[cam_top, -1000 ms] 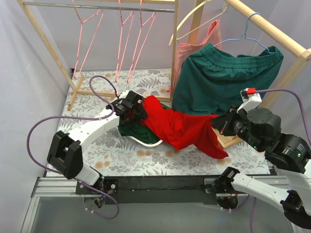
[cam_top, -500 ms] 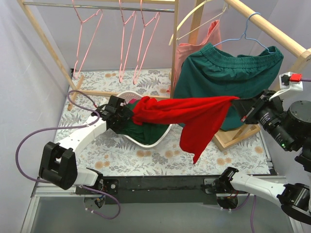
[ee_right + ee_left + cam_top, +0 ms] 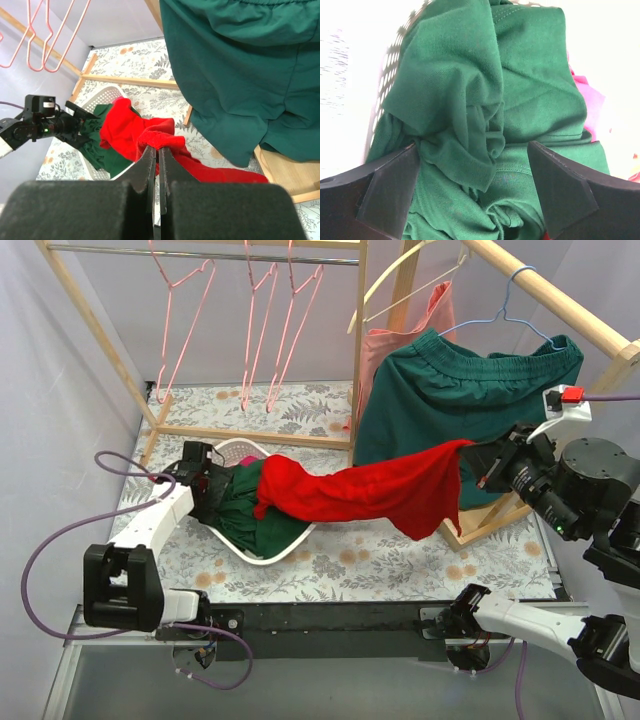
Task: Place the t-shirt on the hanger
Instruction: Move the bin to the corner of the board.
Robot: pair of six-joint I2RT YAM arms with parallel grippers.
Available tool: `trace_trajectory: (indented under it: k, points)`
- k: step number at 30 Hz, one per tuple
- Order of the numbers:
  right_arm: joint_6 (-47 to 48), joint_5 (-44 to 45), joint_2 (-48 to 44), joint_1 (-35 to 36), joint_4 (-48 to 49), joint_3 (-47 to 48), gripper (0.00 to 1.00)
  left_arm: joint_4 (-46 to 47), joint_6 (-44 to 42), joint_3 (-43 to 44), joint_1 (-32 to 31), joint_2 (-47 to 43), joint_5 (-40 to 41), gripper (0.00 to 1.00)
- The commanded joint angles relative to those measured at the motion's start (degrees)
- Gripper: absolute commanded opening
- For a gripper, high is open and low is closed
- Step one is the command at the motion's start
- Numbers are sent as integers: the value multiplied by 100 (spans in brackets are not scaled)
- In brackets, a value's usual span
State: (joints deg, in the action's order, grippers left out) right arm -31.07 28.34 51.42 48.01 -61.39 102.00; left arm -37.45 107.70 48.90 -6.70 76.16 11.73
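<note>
The red t-shirt (image 3: 370, 495) hangs stretched in the air from the white basket (image 3: 250, 558) to my right gripper (image 3: 478, 458). My right gripper (image 3: 158, 148) is shut on a bunched edge of the t-shirt (image 3: 125, 130). My left gripper (image 3: 212, 495) is open over the basket's left end. In the left wrist view it (image 3: 475, 175) hovers with wide jaws over dark green garments (image 3: 485, 100), holding nothing. Three pink wire hangers (image 3: 255, 320) hang on the rail at the back left; they also show in the right wrist view (image 3: 42, 40).
Dark green shorts (image 3: 470, 400) hang on a light blue hanger (image 3: 515, 305) at the right. A salmon-pink cloth (image 3: 400, 340) and a cream hanger (image 3: 395, 280) hang behind them. The wooden rack post (image 3: 358, 340) and its base (image 3: 480, 525) stand on the floral table.
My right gripper has lifted the t-shirt's end up and to the right, stretching it out. My left arm has drawn back to the left, and the basket has slid left with it.
</note>
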Motion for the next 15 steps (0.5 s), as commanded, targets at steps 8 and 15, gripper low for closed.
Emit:
trace_trajectory:
  k: [8,15]
  points:
    - [75,-812,114,-11,619,-505,1,-850,-197,-594,1759,-901,522,88]
    - [136,-1120,237,-11,619,-699,1,-1062,-223,-102,2234,-901,972,93]
